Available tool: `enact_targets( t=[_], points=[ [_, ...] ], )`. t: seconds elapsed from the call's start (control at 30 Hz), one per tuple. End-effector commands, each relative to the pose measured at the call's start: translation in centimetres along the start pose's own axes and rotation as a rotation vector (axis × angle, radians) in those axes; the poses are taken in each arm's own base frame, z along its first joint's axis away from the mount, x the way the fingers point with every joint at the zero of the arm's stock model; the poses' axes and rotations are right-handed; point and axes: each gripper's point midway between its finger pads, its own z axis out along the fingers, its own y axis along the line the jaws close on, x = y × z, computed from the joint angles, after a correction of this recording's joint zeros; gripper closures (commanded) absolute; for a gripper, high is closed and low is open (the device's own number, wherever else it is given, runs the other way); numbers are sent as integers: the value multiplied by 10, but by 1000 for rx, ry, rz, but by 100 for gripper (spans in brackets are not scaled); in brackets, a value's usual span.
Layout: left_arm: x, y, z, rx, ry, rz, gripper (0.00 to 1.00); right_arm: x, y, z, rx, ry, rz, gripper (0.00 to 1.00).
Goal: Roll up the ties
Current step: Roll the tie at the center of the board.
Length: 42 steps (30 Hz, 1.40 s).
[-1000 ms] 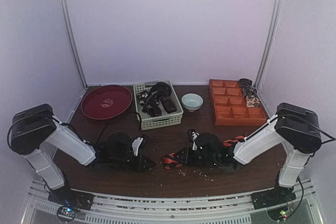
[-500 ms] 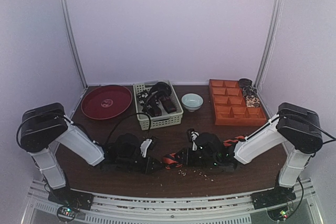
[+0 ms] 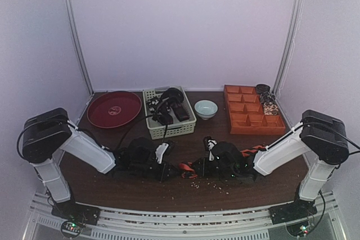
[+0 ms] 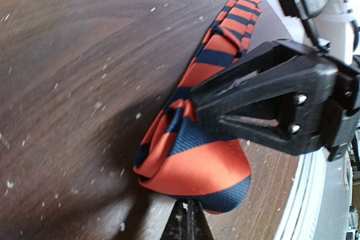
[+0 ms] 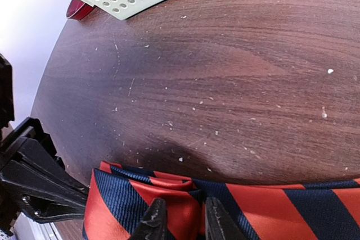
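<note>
An orange-red tie with dark blue stripes point(image 4: 194, 164) lies on the brown table, its end folded into a loose roll point(image 5: 140, 195). My right gripper point(image 5: 183, 220) is shut on that roll, one finger on each side of the fold. The rest of the tie runs off to the right under that arm point(image 3: 252, 151). My left gripper point(image 4: 188, 224) is shut with nothing between its tips, which touch the near edge of the roll. In the top view both grippers meet at the tie point(image 3: 185, 168) in the middle front of the table. Dark ties point(image 3: 169, 108) lie in the basket.
A cream perforated basket point(image 3: 181, 129) stands at the back centre, a red plate point(image 3: 114, 109) to its left and a pale bowl point(image 3: 206, 108) to its right. An orange compartment tray point(image 3: 253, 117) sits back right. Pale crumbs point(image 3: 211, 185) dot the table.
My left arm has slid right, up to the tie's roll. The stretch of tie showing between the two grippers has shrunk. The right gripper has hardly moved.
</note>
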Motion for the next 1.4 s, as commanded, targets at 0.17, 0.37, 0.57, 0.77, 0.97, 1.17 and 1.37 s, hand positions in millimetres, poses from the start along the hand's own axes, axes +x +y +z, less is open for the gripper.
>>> enact_targets(
  t=[0.17, 0.37, 0.57, 0.77, 0.97, 1.17, 1.37],
  points=[
    [-34, -39, 9, 118, -56, 134, 100, 13, -25, -7, 65, 14, -38, 77],
    [-34, -40, 20, 119, -33, 149, 100, 9, -28, -10, 71, -13, -38, 78],
    [-35, -39, 26, 114, -23, 154, 100, 1, -38, -16, 132, -52, -36, 79],
    [-39, -40, 33, 108, -11, 159, 100, -8, -44, -24, 181, -82, -38, 76],
    [-42, -38, 41, 98, -4, 159, 100, -16, -53, -34, 209, -121, -12, 72],
    [-47, -37, 49, 86, -4, 162, 100, -28, -65, -51, 269, -168, 25, 66],
    [-48, -37, 59, 92, -5, 152, 100, -42, -30, -64, 123, -180, 12, 58]
  ],
)
